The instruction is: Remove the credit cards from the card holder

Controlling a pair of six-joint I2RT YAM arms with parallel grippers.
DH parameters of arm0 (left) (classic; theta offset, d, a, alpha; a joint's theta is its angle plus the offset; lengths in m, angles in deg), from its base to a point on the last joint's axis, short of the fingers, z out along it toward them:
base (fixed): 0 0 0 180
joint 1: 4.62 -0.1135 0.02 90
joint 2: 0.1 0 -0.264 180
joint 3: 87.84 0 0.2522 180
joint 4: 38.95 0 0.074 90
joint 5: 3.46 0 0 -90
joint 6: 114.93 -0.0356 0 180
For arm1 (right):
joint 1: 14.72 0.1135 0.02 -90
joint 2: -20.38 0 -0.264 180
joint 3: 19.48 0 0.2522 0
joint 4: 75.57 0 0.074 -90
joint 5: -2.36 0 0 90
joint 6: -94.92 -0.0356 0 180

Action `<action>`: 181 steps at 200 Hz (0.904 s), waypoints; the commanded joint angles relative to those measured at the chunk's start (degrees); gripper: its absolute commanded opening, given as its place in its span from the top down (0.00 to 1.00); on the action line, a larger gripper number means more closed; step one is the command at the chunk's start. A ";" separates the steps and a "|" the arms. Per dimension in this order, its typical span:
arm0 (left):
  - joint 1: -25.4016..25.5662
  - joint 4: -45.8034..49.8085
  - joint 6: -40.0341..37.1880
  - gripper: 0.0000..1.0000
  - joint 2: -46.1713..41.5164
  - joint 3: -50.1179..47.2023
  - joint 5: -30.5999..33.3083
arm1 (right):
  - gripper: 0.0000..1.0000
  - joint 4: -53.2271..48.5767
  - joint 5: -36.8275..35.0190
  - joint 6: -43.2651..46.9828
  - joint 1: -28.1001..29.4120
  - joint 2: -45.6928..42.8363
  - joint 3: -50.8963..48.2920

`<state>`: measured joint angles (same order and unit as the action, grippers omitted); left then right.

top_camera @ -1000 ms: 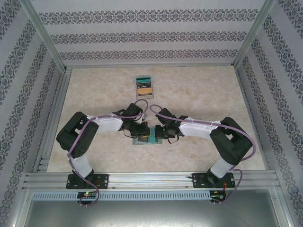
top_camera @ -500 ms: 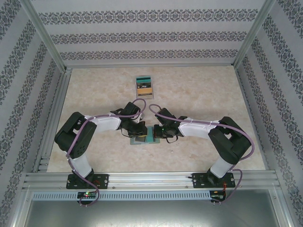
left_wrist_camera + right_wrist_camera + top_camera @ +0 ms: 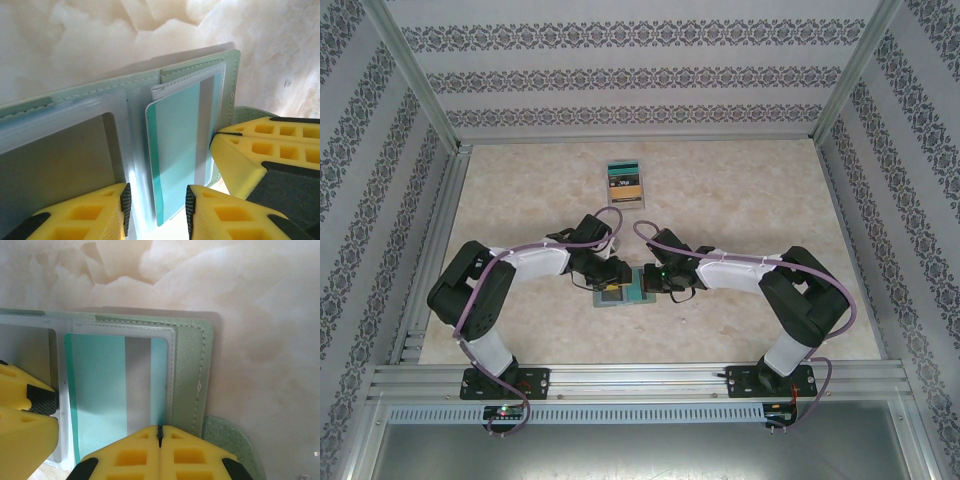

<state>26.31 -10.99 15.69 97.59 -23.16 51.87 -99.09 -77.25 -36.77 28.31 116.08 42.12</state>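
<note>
Top external view gives you the pale marbled worktop [image 3: 770,220], with the left arm [image 3: 535,262] and right arm [image 3: 740,270] folded inward over the card holder [image 3: 623,293]. It lies open near the middle, just ahead of the bases. A separate clear-edged tray of cards [image 3: 624,184] lies well apart from it toward the far edge, so don't count that as a card out.

Your left wrist view shows a teal card [image 3: 175,150] partly slid from the holder's right pocket, its lower end between the fingers of the left hand [image 3: 156,206]. That hand is released, pads apart and not pinching the card. The right hand [image 3: 160,432] is clenched, tips at the holder's outer edge beside the small tab [image 3: 227,442]; you cannot tell whether it nips the edge or only presses it.

The left pocket [image 3: 65,160] shows a dull grey-tan face, card or lining unclear. What is left, I judge, is to draw the teal card free and then check that pocket.
</note>
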 commanded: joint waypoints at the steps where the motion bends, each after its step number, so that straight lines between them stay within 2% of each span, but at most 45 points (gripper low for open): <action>1: -0.65 2.24 1.67 0.63 -2.55 -1.08 0.62 | 0.96 -4.22 -1.34 -0.01 0.56 0.79 -1.12; 100: 1.49 -3.10 6.82 0.72 -3.13 -3.24 0.74 | 0.89 -8.49 -4.05 2.05 0.55 -7.00 1.85; 181: 1.59 -4.31 6.93 0.73 -1.15 -3.49 1.19 | 0.92 -6.50 -2.04 2.37 0.67 -1.79 2.09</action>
<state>27.30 -13.90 22.00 95.08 -25.87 52.30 -105.42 -79.33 -35.28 28.31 112.36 42.66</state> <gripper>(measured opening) 0.267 0.081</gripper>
